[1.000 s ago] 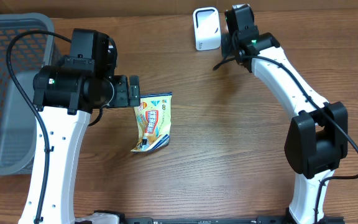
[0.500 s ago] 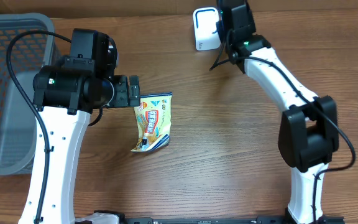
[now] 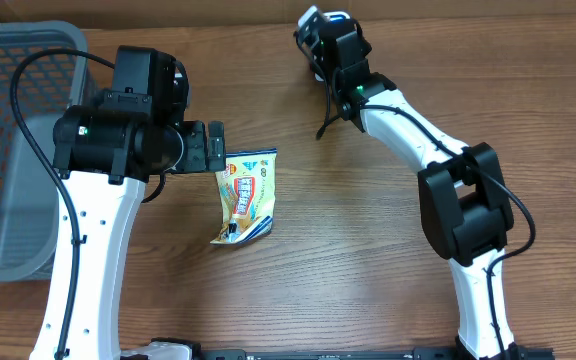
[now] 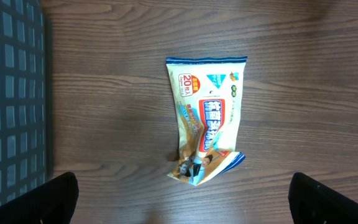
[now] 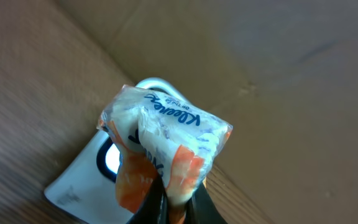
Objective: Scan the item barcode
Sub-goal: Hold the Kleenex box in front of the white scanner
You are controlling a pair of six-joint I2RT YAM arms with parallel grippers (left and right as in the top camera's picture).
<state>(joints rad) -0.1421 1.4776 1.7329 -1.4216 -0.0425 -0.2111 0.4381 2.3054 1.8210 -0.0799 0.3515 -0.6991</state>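
A tissue pack (image 5: 166, 134) was held pinched in the closed right hand (image 5: 171, 200), just above the white scanner (image 5: 82, 183). The left hand (image 3: 211, 147) was spread wide and empty beside a yellow packet (image 3: 248, 195) laid on the desk (image 3: 368, 230).

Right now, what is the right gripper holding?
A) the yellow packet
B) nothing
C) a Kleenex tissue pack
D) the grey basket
C: the right gripper is shut on the Kleenex tissue pack, by the white scanner; the yellow packet lies loose elsewhere.
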